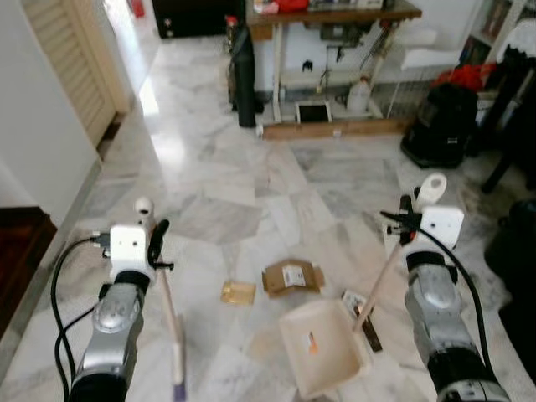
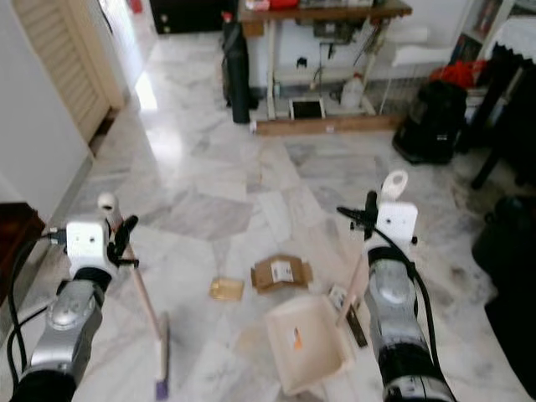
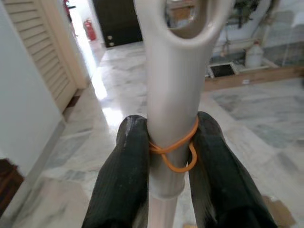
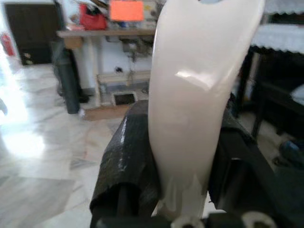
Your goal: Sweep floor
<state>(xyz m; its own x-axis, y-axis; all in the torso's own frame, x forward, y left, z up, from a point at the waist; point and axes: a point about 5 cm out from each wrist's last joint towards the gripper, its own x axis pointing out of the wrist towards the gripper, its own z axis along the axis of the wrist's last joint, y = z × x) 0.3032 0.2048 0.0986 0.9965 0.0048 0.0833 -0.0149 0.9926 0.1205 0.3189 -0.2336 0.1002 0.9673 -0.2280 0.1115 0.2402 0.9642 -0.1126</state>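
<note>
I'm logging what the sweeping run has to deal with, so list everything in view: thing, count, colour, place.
Broom: one, pale handle, brush on the floor front left, held by the left gripper.
Dustpan: one, cream, on the floor front centre, long handle in the right gripper.
Cardboard piece: one, brown with a white label, on the floor ahead of the dustpan.
Small packet: one, tan, on the floor left of the cardboard.
Table: one, wooden top on white legs, far side of the room.
Black bag: one, on the floor at far right.
Louvred door: one, beige, left wall.
Left gripper: fingers clamped on the broom handle.
Right gripper: fingers clamped on the dustpan handle.
</note>
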